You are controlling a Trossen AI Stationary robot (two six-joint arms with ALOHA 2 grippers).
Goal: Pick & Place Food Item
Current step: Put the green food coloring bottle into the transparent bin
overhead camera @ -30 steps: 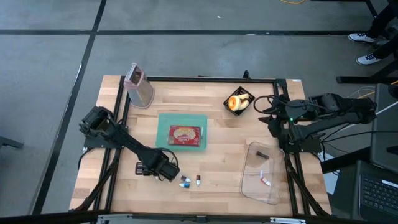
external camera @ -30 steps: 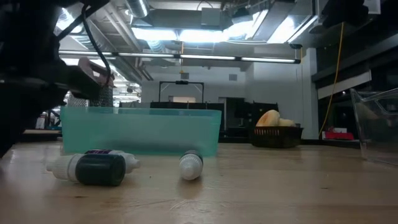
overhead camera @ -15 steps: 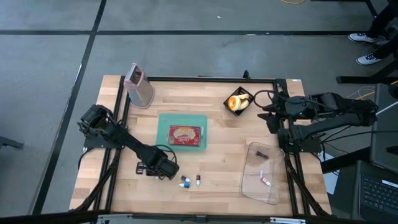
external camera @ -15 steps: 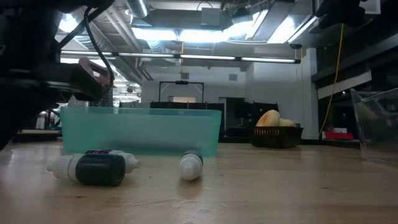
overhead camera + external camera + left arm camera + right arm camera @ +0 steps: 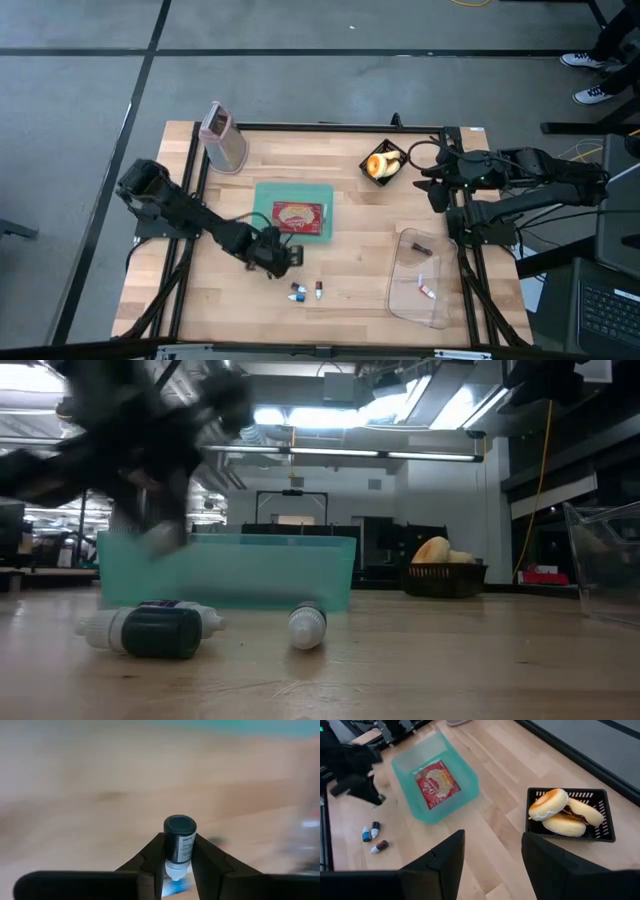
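My left gripper [image 5: 285,255] hangs over the table's near middle, just in front of the teal tray [image 5: 262,212], and is shut on a small white-capped dark bottle [image 5: 180,827]. In the low view this gripper [image 5: 150,525] is blurred and stands above the table. A red food packet [image 5: 296,215] lies in the tray. Three more small bottles [image 5: 372,836] lie on their sides on the wood. Doughnuts [image 5: 555,810] sit in a black basket [image 5: 385,163]. My right gripper [image 5: 492,845] hangs open, high at the right, beside the basket. My left gripper pinches the small bottle by the two sides of its white-labelled body [image 5: 186,851] between its two fingers. The bottle lies along the fingers, its dark base [image 5: 180,826] sticking out past the tips. In the low view the held bottle [image 5: 160,538] is clear of the wood.
A clear plastic container [image 5: 420,280] stands at the near right. A grey upright holder [image 5: 222,140] stands at the far left corner. Bare wood lies between the tray and the basket. A person's shoes [image 5: 590,75] show on the floor beyond the table.
My left gripper has risen from the table's near left part and swung right and toward the far edge, closer to the teal tray, tipping steeper as it went. It is blurred with motion now. The bottles lying on the wood have stayed in place.
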